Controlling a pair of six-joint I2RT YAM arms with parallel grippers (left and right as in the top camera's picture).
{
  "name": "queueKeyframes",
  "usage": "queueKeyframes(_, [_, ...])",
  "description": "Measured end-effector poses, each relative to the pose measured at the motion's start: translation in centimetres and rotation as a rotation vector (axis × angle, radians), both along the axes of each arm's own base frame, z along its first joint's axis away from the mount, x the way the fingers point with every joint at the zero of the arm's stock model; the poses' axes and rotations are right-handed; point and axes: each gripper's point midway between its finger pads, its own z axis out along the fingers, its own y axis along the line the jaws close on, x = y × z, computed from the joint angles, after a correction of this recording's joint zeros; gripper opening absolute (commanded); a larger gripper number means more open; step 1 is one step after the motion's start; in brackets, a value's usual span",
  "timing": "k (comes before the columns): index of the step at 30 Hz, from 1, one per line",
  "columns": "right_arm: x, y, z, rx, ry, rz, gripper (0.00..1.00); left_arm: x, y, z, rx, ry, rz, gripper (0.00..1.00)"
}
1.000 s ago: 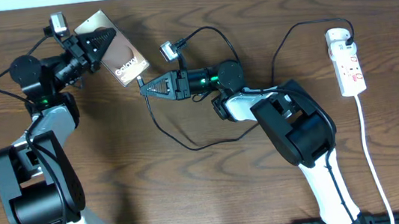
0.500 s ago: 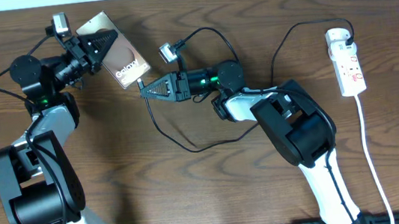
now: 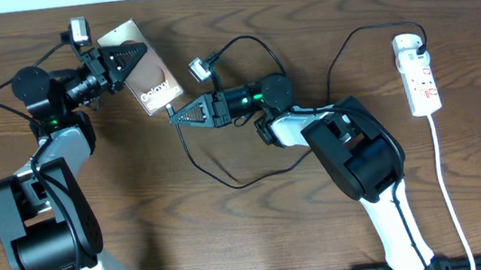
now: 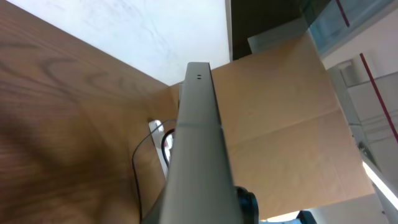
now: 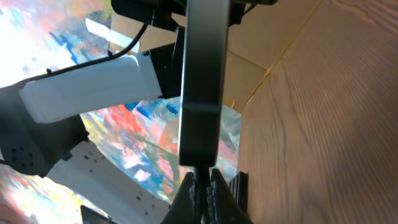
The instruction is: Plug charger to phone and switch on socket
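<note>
Left jaws clamp the phone [image 3: 157, 76], presenting its end edge so the right jaws, pinched on the charger [image 5: 199, 175] tip, can line it up with the port.

"Galaxy" in white on phone [image 3: 159, 72], rest of txt illegible

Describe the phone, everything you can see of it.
The phone is a flat brown slab with white "Galaxy" lettering on its face. The left pincer grips it near its far end, apparently lifted and tilted. Edge-on in both wrist views, its rim looks thin. The right pincer holds the charger tip at its lower end; whether it is seated cannot be told.
</note>
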Motion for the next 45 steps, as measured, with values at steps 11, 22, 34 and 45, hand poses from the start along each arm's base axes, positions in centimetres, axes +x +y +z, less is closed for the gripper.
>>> queueKeyframes(11, [-0.2,0.0,-0.1,-0.006,-0.002,0.012,0.01,-0.4,-0.2,-0.1,0.007,-0.002,-0.024,0.07])
queueKeyframes(22, [0.2,-0.4,-0.1,-0.008,0.001,0.005,0.01,-0.4,-0.2,-0.1,0.011,-0.009,-0.027,0.07])
queueKeyframes(34, [0.4,-0.5,-0.1,-0.007,0.001,0.000,0.06,-0.3,-0.2,-0.1,0.010,-0.010,-0.023,0.07])
queueKeyframes(45, [4.7,-1.6,2.4,0.075,0.023,-0.169,0.99,-2.1,-1.9,-0.5,0.038,-0.017,-0.148,0.07])
